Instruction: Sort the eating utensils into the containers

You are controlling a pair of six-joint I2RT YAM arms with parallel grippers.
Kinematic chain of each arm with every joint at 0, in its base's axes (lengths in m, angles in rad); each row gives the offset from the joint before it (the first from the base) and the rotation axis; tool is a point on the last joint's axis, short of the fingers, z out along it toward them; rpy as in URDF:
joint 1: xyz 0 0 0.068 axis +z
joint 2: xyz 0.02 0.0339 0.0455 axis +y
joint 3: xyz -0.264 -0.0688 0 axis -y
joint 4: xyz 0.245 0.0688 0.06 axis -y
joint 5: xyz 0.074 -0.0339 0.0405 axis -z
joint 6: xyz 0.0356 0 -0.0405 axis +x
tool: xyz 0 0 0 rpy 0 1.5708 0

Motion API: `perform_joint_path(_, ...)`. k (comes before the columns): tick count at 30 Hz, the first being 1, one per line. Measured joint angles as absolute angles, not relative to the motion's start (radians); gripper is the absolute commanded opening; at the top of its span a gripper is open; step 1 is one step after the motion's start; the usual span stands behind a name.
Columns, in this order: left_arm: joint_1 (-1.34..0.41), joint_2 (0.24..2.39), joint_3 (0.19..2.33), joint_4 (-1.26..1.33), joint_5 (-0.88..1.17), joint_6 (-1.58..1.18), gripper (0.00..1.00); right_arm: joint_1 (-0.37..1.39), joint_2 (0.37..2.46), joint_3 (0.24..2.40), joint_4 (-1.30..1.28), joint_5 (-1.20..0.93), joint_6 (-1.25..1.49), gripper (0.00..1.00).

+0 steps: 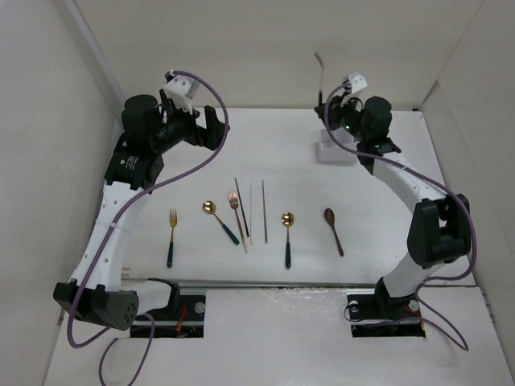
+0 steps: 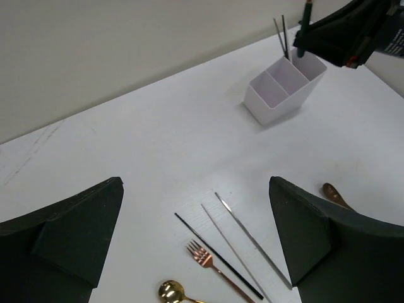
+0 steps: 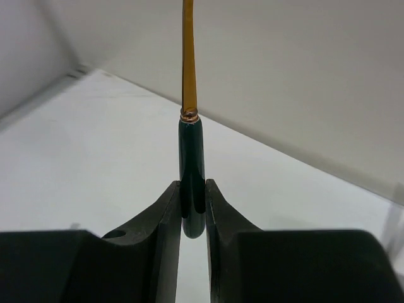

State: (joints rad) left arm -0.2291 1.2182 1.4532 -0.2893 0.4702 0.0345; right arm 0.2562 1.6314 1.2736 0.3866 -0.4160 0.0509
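My right gripper (image 3: 193, 208) is shut on the dark teal handle (image 3: 191, 158) of a gold-stemmed utensil (image 1: 320, 68), held upright right above the white divided container (image 1: 328, 153); its head is seen edge-on. The left wrist view shows two chopsticks (image 2: 281, 35) standing in the container (image 2: 278, 104). My left gripper (image 1: 219, 129) hangs open and empty above the table's back left. On the table lie a gold fork (image 1: 171, 237), two gold spoons (image 1: 219, 219) (image 1: 287, 233), a copper fork (image 1: 237, 211), three chopsticks (image 1: 251, 207) and a brown spoon (image 1: 334, 231).
White walls close in the table on the left, back and right. Purple cables (image 1: 193, 173) loop from both arms. The loose utensils lie in a row across the table's near half, between the two arm bases.
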Motion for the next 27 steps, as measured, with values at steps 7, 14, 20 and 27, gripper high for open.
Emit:
perform_joint_path(7,-0.225,1.218,1.432,-0.290,0.398,0.050,1.00,0.085,1.742,1.286,0.319,-0.346,-0.086,0.00)
perform_joint_path(14,-0.199,1.218,1.423,-0.288,0.364,0.060,1.00,0.064,1.846,1.296,0.224,-0.336,-0.148,0.00)
perform_joint_path(20,-0.199,1.218,1.394,-0.279,0.349,0.074,1.00,0.058,1.861,1.298,0.183,-0.294,-0.191,0.00)
perform_joint_path(27,-0.199,1.218,1.380,-0.273,0.340,0.079,1.00,0.051,1.869,1.303,0.182,-0.264,-0.221,0.00)
